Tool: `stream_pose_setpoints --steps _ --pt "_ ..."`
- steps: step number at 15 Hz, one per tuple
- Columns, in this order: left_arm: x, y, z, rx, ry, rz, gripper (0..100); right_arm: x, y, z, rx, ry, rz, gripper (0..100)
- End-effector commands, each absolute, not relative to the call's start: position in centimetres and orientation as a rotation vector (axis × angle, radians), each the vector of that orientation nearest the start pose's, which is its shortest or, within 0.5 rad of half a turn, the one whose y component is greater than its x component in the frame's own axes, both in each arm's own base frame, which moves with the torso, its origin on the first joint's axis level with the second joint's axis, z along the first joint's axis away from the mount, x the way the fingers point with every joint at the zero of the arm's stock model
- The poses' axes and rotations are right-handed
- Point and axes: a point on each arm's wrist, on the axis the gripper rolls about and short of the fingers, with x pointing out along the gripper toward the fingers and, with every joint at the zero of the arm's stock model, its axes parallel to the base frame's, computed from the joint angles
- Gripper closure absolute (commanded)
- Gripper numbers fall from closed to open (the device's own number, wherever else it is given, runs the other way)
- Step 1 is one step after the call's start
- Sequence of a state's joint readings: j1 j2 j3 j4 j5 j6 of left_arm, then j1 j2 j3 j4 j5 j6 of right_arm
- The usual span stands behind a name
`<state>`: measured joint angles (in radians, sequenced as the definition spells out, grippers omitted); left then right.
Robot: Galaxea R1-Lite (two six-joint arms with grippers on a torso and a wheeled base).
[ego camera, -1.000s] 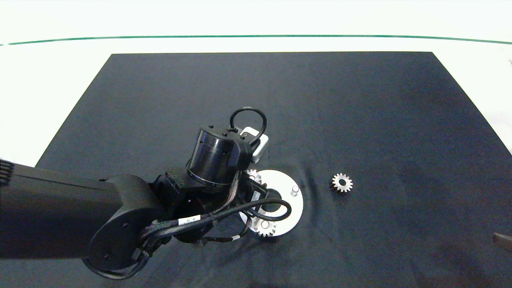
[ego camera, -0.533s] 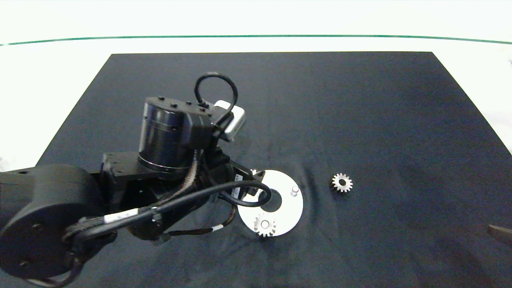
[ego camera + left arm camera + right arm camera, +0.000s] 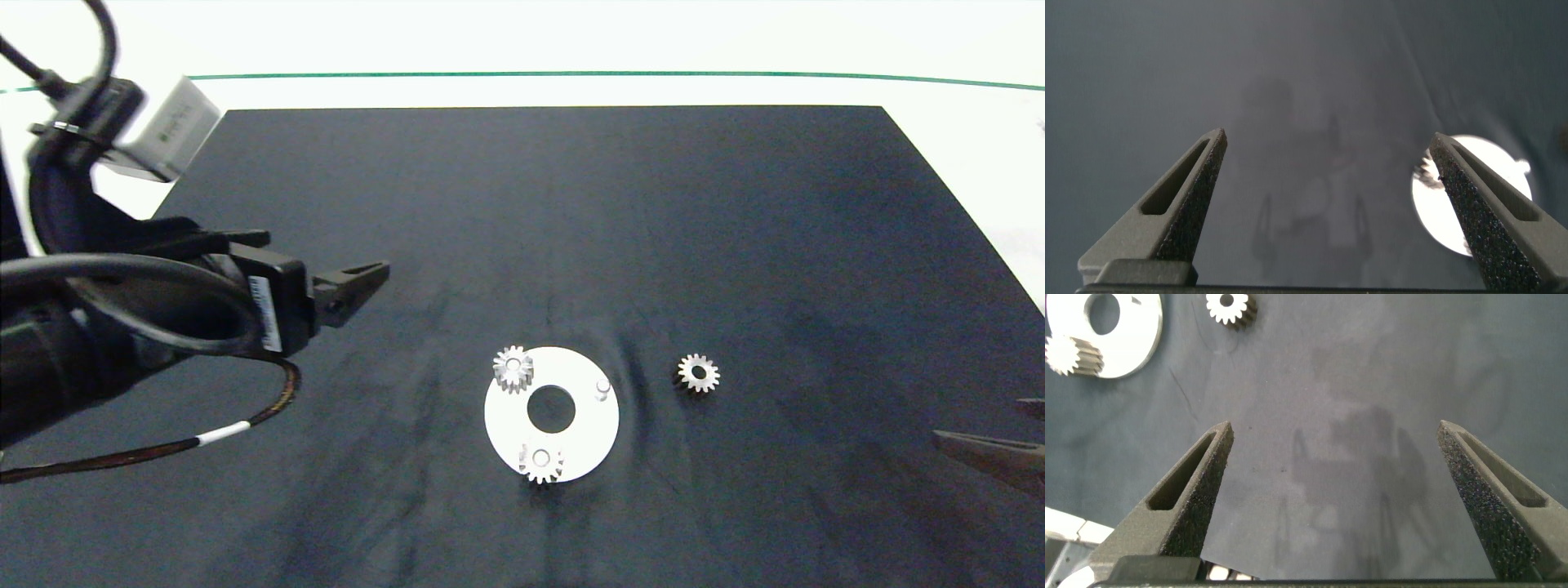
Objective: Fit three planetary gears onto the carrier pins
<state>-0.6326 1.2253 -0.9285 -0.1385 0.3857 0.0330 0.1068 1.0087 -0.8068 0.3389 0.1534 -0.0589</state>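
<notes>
Two of the three planetary gears are already on the white disc (image 3: 588, 429): one gear (image 3: 513, 368) sits on the pin at the far-left part of the disc, and a second gear (image 3: 541, 463) sits on the pin at the near edge; the third pin (image 3: 602, 386), on the right part of the disc, is bare and stands upright; the last gear (image 3: 699, 372) lies flat on the dark mat (image 3: 735, 229) that covers the surface, just to the right of the disc and not touching it. So I judge the task as about two thirds done, and what is left is to pick this loose gear and lower its hole over the bare pin. The left claw (image 3: 351, 287) is raised well to the left of the disc, its fingers spread wide and holding nothing; the right claw (image 3: 1347, 498) is at the right edge of the mat, also wide open and empty, and it is the nearer one to the loose gear.
</notes>
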Motion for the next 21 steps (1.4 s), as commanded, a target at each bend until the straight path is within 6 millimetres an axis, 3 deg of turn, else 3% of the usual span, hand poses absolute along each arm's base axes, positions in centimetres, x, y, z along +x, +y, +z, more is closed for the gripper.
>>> stream_pose_setpoints --steps 1,5,6,8,13,21 --pt "11.8 -6.5 30.8 0.037 0.010 -0.180 0 14.2 2.1 22.5 -0.092 0.650 0.302 0" --pt "9.9 -5.0 31.6 0.009 -0.055 -0.155 0 17.5 2.5 21.6 -0.128 0.715 0.318 0" --pt "9.2 -4.6 31.3 0.014 -0.058 -0.154 0 19.2 2.8 21.5 -0.140 0.699 0.326 0" --pt "8.5 -4.1 31.1 0.021 -0.040 -0.153 0 20.8 3.3 21.4 -0.188 0.683 0.353 0" --pt "8.2 -3.8 30.7 0.024 -0.034 -0.134 0 21.1 6.3 21.2 -0.285 0.670 0.495 0" --pt "7.5 -3.3 30.2 0.022 -0.039 -0.134 0 25.0 9.5 19.0 -0.380 0.561 0.559 0"
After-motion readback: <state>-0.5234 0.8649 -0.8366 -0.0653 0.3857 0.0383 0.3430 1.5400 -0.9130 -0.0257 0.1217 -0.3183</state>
